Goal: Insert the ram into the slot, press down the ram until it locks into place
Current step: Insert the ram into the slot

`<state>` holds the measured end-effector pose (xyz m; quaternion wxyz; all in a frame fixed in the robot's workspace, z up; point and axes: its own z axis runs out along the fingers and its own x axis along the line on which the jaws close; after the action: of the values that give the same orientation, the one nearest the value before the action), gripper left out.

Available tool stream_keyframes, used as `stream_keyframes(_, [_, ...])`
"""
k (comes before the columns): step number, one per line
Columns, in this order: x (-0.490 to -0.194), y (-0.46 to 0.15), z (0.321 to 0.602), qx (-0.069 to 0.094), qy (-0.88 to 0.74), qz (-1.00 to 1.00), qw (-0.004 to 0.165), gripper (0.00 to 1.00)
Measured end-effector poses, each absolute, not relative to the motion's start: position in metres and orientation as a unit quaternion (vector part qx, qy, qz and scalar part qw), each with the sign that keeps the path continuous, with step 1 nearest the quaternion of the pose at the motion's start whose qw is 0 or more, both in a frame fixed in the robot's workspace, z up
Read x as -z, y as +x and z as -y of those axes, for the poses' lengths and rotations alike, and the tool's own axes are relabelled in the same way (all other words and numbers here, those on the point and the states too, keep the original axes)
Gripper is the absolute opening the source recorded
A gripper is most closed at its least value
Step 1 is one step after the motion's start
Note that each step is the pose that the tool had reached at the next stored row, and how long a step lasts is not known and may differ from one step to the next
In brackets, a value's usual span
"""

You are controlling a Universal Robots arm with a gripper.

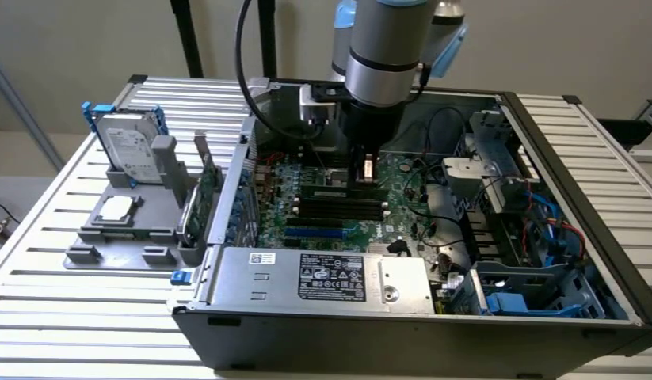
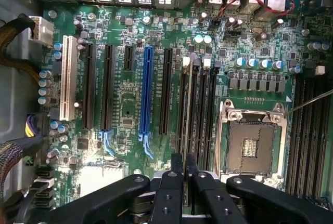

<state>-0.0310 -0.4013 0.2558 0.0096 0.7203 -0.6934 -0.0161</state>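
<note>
My gripper is lowered into the open computer case, right over the black memory sockets on the green motherboard. In the wrist view the two black fingers stand almost together, shut on the ram. The ram shows edge-on as a thin grey-green strip. It stands upright along one of the black sockets, between the white end clips. How deep it sits in the socket is hidden by its edge-on angle.
A CPU socket lies beside the memory sockets, with a blue card slot on the other side. The power supply fills the case front. At the exterior view's left, a grey holder carries a hard drive and a shorter green card.
</note>
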Motion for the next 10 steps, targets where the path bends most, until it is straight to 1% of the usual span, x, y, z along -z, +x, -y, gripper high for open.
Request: stream_keyframes(10, [-0.238, -0.031, 0.401, 0.016, 0.720, 0.693, 0.010, 0.13])
